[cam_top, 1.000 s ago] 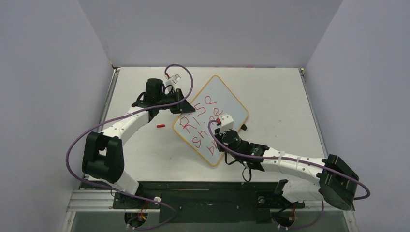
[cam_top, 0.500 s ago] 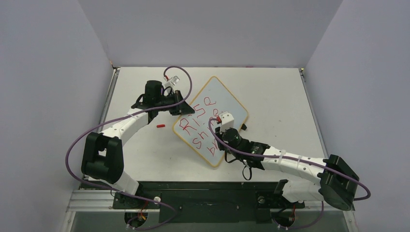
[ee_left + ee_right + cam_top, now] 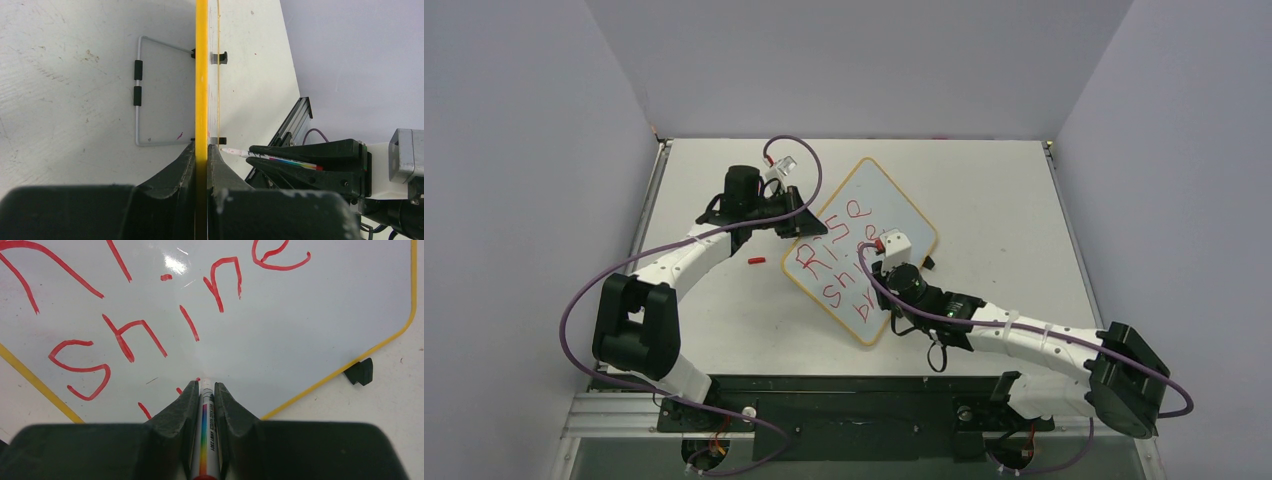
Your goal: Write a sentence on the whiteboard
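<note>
The whiteboard [image 3: 887, 203], white with a thin yellow frame, sits tilted like a diamond at mid-table and carries red words "Rise", "shine" and a started third line. My left gripper [image 3: 797, 228] is shut on its left edge; in the left wrist view the yellow frame [image 3: 201, 75] runs edge-on between the closed fingers [image 3: 201, 148]. My right gripper [image 3: 877, 275] is shut on a white marker [image 3: 204, 440] with a rainbow stripe. The marker's tip touches the board [image 3: 300, 300] just below "shine", beside short red strokes. The marker [image 3: 280, 159] also shows in the left wrist view.
A small red marker cap [image 3: 756, 261] lies on the table left of the board. A black clip [image 3: 361, 372] sticks out at the board's right edge. A wire stand [image 3: 137, 90] shows behind the board. Grey walls enclose the table on three sides.
My right gripper with the marker has shifted slightly to the right along the board's lowest line. The left arm and the board have not moved.
</note>
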`<state>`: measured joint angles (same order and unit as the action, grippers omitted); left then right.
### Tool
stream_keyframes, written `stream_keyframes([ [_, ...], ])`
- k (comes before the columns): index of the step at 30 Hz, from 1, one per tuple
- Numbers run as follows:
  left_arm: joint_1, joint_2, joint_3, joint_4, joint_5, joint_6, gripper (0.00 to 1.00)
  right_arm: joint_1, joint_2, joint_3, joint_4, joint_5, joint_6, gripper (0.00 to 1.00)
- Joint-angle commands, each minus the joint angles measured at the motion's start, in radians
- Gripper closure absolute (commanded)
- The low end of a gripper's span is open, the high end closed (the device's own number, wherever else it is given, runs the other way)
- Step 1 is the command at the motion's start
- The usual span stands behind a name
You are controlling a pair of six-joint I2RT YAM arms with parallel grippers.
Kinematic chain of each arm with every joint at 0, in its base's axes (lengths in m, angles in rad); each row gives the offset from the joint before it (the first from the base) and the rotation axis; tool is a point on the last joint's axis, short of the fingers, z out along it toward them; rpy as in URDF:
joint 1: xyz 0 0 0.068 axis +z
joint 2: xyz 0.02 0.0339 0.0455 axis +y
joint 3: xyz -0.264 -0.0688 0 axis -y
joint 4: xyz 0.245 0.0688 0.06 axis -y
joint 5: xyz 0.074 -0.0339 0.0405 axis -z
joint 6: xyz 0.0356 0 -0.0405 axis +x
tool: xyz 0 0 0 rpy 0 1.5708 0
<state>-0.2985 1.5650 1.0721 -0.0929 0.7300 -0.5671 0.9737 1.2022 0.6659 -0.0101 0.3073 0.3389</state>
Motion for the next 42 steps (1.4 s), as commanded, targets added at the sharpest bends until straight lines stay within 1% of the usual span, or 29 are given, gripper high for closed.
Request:
stream_keyframes([
  [1,-0.001,-0.022,0.037,0.041,-0.033,0.051,1.0,-0.011,0.013,0.031,0.033,0.018,-0.01,1.0],
  [18,-0.001,-0.021,0.037,0.041,-0.033,0.05,1.0,-0.036,0.049,0.01,0.053,0.001,-0.005,1.0],
  [33,-0.001,-0.018,0.04,0.042,-0.035,0.051,1.0,-0.035,-0.005,-0.069,0.035,-0.017,0.04,1.0],
  [42,-0.001,-0.016,0.042,0.04,-0.033,0.051,1.0,-0.035,-0.018,-0.094,0.031,0.001,0.046,1.0],
])
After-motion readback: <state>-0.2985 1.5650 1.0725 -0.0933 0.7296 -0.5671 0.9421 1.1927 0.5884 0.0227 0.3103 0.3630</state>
